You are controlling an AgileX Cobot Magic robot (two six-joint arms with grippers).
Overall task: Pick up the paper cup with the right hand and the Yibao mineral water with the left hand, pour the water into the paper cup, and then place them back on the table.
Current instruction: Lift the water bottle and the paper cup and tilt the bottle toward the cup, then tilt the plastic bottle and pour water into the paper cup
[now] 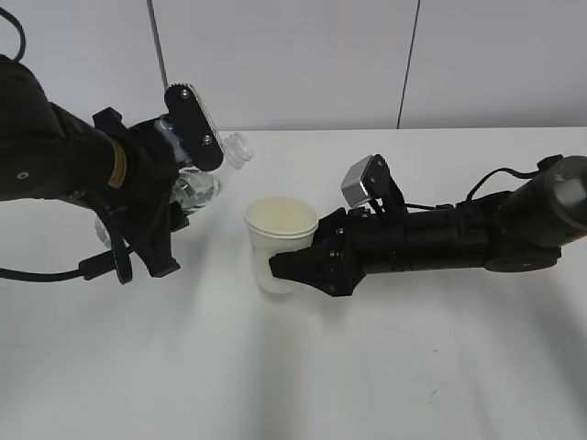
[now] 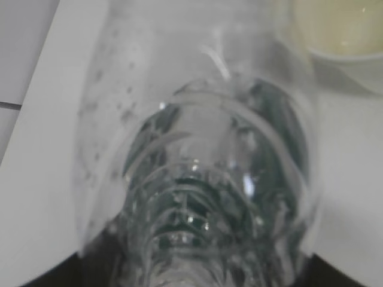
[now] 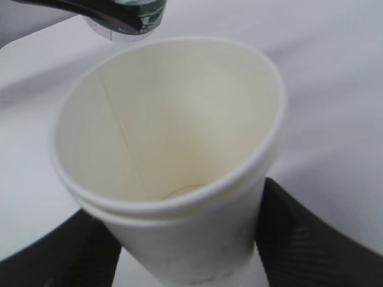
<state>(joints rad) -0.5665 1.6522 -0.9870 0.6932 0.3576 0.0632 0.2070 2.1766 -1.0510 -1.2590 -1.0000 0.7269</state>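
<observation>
Left tool (image 1: 188,179) clamps tilted Yibao mineral water (image 1: 220,160), neck toward paper cup (image 1: 280,243); right tool (image 1: 292,268) clamps cup for pouring.

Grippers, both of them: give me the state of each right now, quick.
Left gripper: closed on the Yibao mineral water, tipped toward the cup.
Right gripper: closed on the paper cup, held upright.

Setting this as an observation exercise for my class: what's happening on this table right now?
The right hand grips the paper cup, upright with its rim squeezed oval. The left hand holds the Yibao mineral water tipped, open neck pointing toward the cup but short of its rim. No water stream shows; the pour hasn't visibly begun.
</observation>
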